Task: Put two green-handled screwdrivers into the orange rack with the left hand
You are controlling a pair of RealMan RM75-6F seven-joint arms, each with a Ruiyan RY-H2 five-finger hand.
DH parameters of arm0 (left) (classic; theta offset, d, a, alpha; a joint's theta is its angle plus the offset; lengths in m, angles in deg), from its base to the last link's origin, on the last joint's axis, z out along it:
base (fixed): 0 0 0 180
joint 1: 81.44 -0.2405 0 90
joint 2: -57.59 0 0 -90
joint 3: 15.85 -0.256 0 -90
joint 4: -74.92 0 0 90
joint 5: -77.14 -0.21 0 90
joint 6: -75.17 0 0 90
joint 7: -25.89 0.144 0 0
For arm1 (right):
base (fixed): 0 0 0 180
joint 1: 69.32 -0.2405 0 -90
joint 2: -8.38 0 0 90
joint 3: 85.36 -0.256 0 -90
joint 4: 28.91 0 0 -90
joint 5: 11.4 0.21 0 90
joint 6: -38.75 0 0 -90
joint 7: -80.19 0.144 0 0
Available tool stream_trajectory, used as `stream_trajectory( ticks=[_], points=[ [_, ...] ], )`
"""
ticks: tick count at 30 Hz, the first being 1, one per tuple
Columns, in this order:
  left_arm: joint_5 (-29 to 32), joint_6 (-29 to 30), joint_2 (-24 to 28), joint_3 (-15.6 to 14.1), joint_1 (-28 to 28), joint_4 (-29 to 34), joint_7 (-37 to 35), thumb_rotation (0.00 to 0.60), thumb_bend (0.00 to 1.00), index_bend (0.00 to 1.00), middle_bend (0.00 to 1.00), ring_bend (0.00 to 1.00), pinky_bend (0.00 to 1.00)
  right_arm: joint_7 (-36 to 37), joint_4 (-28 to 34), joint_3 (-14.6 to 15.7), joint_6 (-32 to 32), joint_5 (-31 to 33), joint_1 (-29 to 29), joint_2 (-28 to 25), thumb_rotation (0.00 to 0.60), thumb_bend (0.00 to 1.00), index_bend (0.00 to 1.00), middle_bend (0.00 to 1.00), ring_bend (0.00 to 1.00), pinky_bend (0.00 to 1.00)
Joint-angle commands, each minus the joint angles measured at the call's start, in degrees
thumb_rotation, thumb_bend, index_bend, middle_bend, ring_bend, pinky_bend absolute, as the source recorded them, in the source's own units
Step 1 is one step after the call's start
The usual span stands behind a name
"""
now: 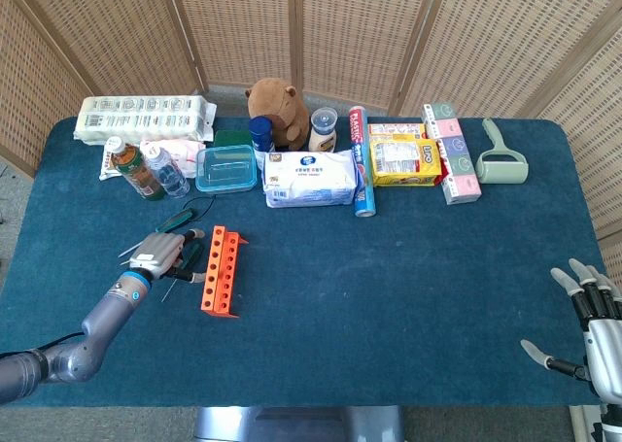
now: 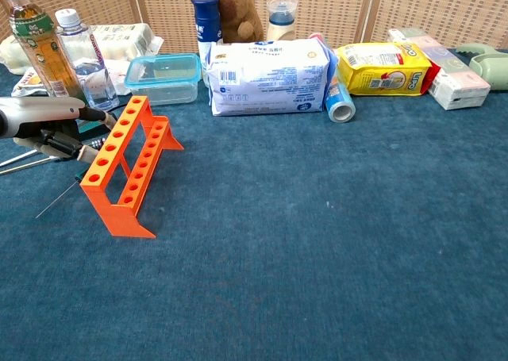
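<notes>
The orange rack [image 1: 220,269] [image 2: 127,168] stands on the blue table left of centre, its holes empty. My left hand [image 1: 157,253] [image 2: 44,123] lies low just left of it, fingers [image 2: 67,145] curled down onto a bunch of screwdrivers lying there. One green-handled screwdriver [image 1: 190,258] lies between the hand and the rack, its thin shaft [image 2: 55,199] pointing toward the table's front. Another green handle [image 1: 175,221] shows just behind the hand. Whether the fingers grip a handle is hidden. My right hand [image 1: 591,318] hovers at the front right corner with fingers spread, holding nothing.
Two bottles [image 2: 48,48] and a clear blue-lidded box [image 2: 163,77] stand behind the rack. A wipes pack [image 1: 311,178], a plush toy, a yellow bag [image 1: 403,160], boxes and a lint roller [image 1: 503,160] line the back.
</notes>
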Motion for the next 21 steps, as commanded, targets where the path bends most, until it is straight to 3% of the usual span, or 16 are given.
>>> stream_trajectory(
  ticks=[1,21],
  points=[
    [-1.8,0.6,0.7,-0.5,-0.4,0.3,-0.9,0.155,0.11,0.16,0.94,0.90,0.95,0.0,0.0,0.0,0.0,0.1,0.0,0.1,0.500,0.00,0.14,0.05,0.00,0.00],
    [-0.6,-0.6,1.5,-3.0,0.6,0.4,-1.5,0.155,0.11,0.16,0.94,0.90,0.95,-0.4,0.5,0.2,0.4,0.1,-0.1,0.1,0.502,0.00,0.14,0.05,0.00,0.00]
  ],
)
